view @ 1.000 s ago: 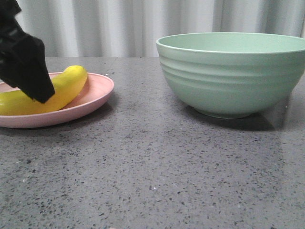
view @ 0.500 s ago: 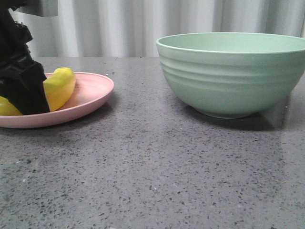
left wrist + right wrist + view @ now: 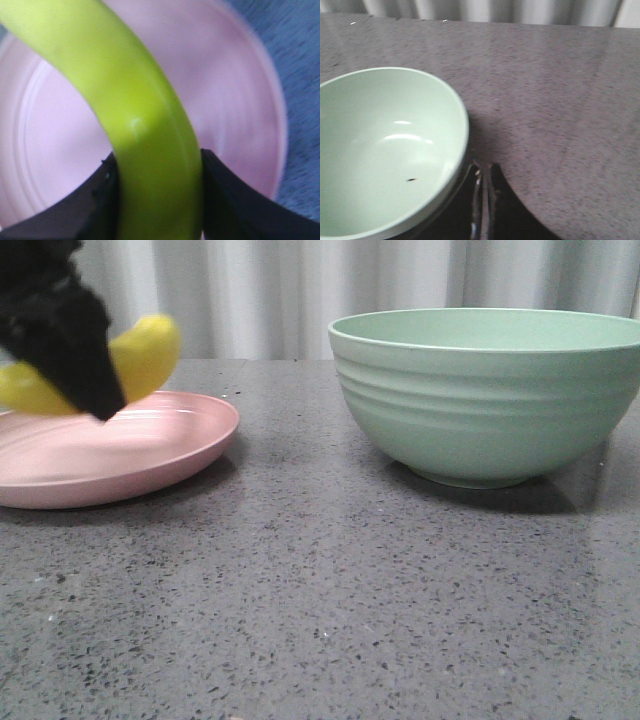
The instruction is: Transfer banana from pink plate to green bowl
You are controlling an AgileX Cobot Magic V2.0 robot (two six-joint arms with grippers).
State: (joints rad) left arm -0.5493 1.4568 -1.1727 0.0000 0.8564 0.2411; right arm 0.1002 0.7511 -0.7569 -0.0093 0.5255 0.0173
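Left gripper, upper left of the front view, clamps the banana mid-body, clear above the pink plate; smooth peel may slip or pivot during travel toward the green bowl at right, dropping short.

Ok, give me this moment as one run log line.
phase: lift | left gripper: shut on banana, clear above pink plate | right gripper: shut, empty, beside green bowl | bowl: empty
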